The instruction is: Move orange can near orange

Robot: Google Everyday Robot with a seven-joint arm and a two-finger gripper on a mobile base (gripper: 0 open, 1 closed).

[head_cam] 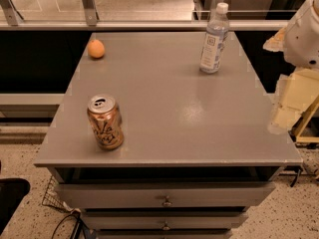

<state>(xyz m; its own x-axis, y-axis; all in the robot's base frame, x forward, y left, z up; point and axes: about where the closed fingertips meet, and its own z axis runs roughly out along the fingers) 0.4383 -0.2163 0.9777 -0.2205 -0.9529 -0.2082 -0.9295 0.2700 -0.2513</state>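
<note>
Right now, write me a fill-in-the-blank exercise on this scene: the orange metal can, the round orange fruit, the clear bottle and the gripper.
On the grey table, the copper-orange metal drink can stands upright near the ____ left corner.
The small round orange fruit lies near the back ____ corner.
The clear plastic water bottle has a ____ cap.
The cream-coloured gripper hangs beside the table's ____ edge, touching none of these.
Missing words: front; left; white; right.

Grey table (169, 98) bears orange can (104, 122), orange (96, 49), bottle (214, 39); gripper (280, 123) beside its right edge.
</note>
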